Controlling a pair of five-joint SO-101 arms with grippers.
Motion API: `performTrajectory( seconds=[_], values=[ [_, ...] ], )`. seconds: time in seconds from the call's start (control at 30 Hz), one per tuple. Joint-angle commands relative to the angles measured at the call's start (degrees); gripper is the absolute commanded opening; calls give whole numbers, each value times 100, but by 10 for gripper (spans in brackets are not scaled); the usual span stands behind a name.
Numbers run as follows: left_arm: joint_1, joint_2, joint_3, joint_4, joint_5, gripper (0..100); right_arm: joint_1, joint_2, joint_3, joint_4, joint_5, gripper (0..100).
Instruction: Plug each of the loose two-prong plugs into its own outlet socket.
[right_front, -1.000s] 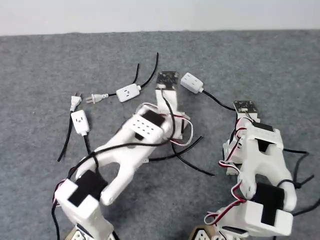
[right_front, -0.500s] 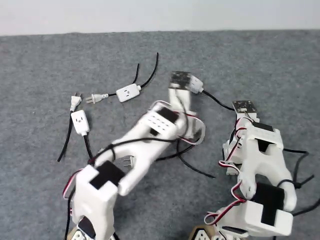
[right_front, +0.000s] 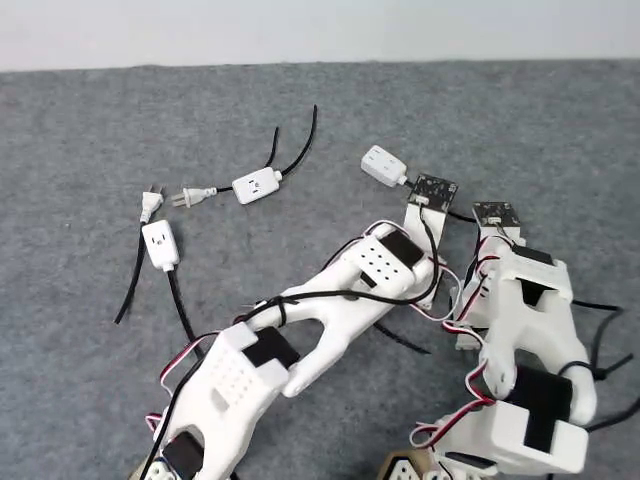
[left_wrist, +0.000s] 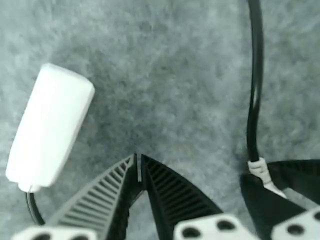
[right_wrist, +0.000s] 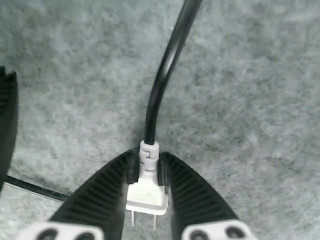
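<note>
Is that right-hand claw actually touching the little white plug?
Touching: in the right wrist view the right gripper pinches the white plug on both sides.

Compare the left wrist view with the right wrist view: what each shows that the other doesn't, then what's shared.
Left wrist, not right: a white outlet socket beside the shut, empty left gripper. Right wrist, not left: the two prongs of the plug clamped in the right gripper. Shared: the plug's black cord and the grey carpet.

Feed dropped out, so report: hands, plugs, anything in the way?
Left hand shut, empty, beside white socket. Right hand shut on plug, prongs bare. Two other plugs loose on carpet. Black cord runs close past left hand.
</note>
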Motion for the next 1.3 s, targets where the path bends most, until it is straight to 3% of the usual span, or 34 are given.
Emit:
performTrajectory(
  seconds=[0.0,0.17,0.37,0.53,0.63,0.9,1.1,1.27],
  values=[
    [9,-97,-365,105,-123,12,207,-13,-334,-84,18,8],
    [-167,-466,-48,422,-527,12,180,-13,-325,-84,9,8],
    [-193,-1178,1719,598,-1292,12,180,-13,-316,-92,9,8],
    [352,-3218,3749,-475,-1363,12,171,-13,-316,-92,9,8],
    [475,-4132,4558,-668,-1354,12,171,-13,-316,-92,9,8],
    [404,-3086,4673,-580,-1653,12,127,-4,-316,-92,9,8],
    [360,-3332,4629,-756,-1714,12,127,-4,-316,-101,9,8],
    [-334,-4026,4629,-1310,-510,12,127,-4,-316,-110,9,8]
  ],
)
